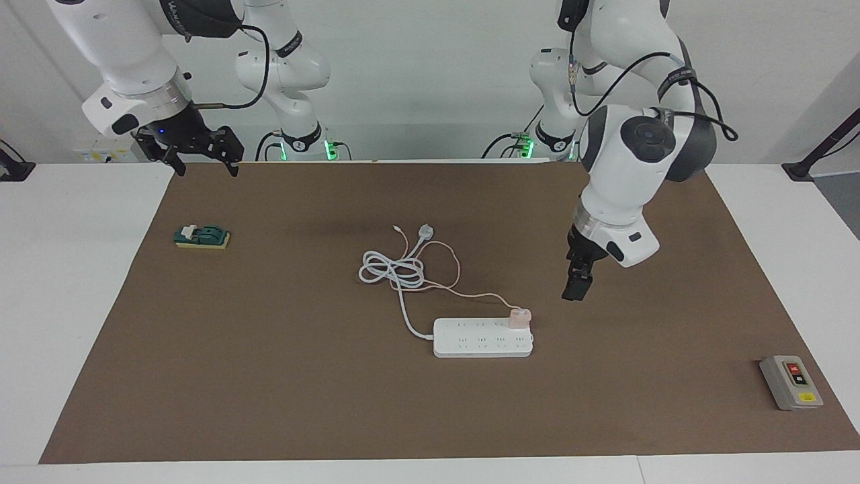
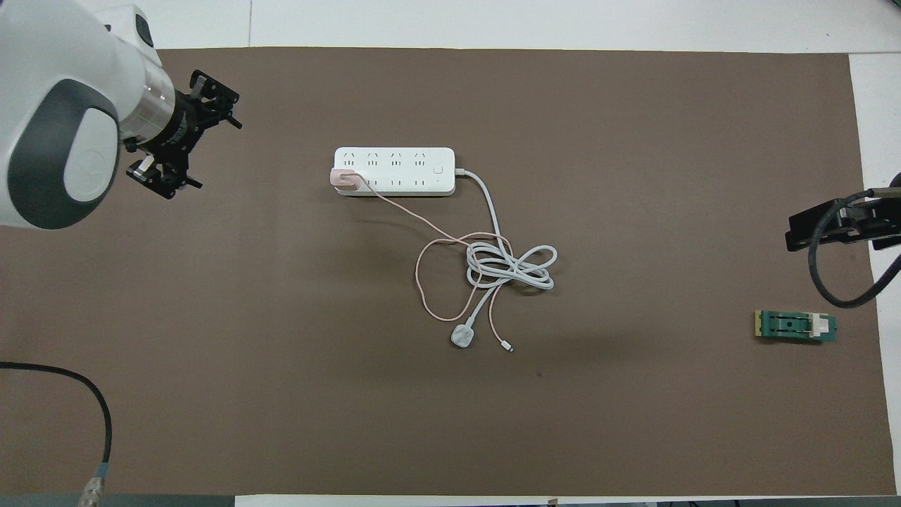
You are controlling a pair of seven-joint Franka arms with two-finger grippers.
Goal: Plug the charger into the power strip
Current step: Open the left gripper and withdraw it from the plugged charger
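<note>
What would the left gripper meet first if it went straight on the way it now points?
Probably only the bare brown mat. The left gripper, open and empty, hangs pointing downward beside the charger and power strip, clear of both. Depth is uncertain.

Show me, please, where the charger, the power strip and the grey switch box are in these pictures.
charger (image 2: 344, 179): overhead view, top of the pink cube seated in the strip.
power strip (image 2: 415, 171): overhead view, bare white middle between its socket rows.
grey switch box (image 1: 790, 382): facing view, its top face beside the buttons.
</note>
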